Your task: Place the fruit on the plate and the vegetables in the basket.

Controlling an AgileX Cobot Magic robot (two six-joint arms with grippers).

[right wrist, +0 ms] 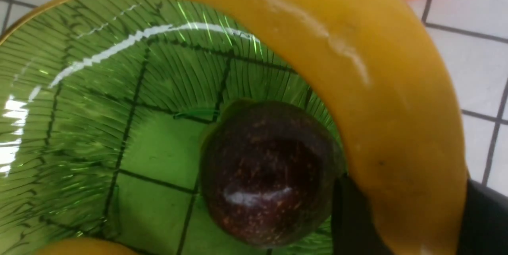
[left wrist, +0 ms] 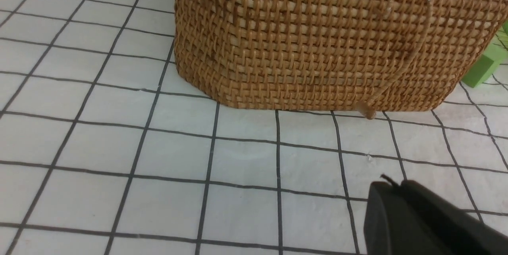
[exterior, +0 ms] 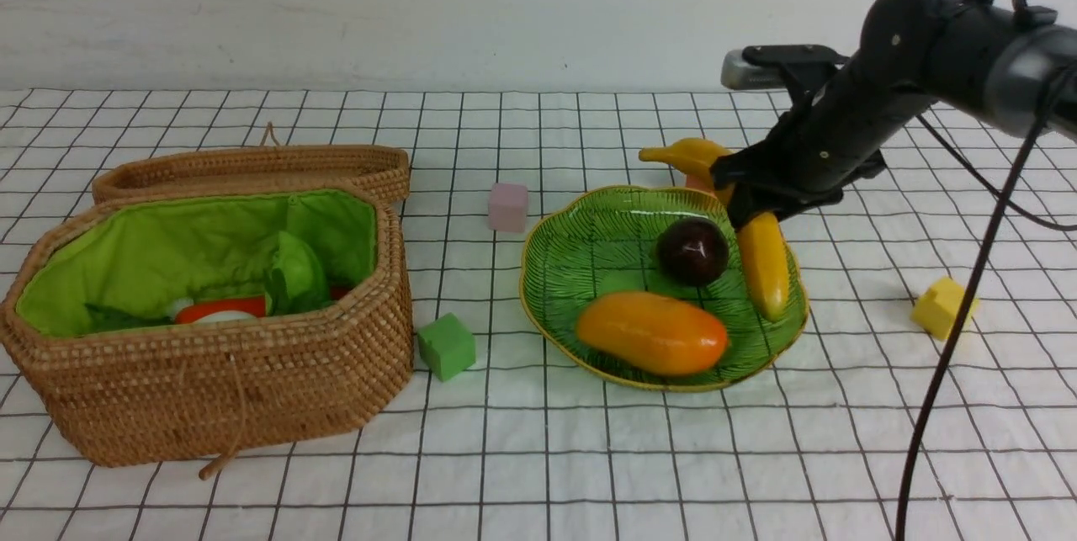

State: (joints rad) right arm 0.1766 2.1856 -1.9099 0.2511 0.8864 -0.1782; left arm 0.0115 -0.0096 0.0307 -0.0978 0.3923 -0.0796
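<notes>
The green plate [exterior: 589, 238] holds the orange-yellow mango [exterior: 652, 332] and the dark mangosteen [exterior: 692, 251]. The yellow banana [exterior: 764, 263] lies along the plate's right side, its far end sticking out over the rim. My right gripper [exterior: 745, 196] is shut on the banana's middle. In the right wrist view its fingers [right wrist: 353, 215] flank the banana [right wrist: 357, 68] beside the mangosteen [right wrist: 270, 171]. The basket [exterior: 227, 389] stands open at the left with green leaves [exterior: 294, 276] and a red-and-white thing [exterior: 220, 308] inside. My left gripper [left wrist: 391, 187] is shut and empty, low before the basket wall [left wrist: 317, 41].
Foam cubes lie about: a lilac one [exterior: 508, 206] behind the plate, a green one [exterior: 447, 346] between basket and plate, a yellow one [exterior: 942, 307] at the right, a pink one [exterior: 697, 182] under the banana's far end. The basket lid [exterior: 252, 167] lies open behind.
</notes>
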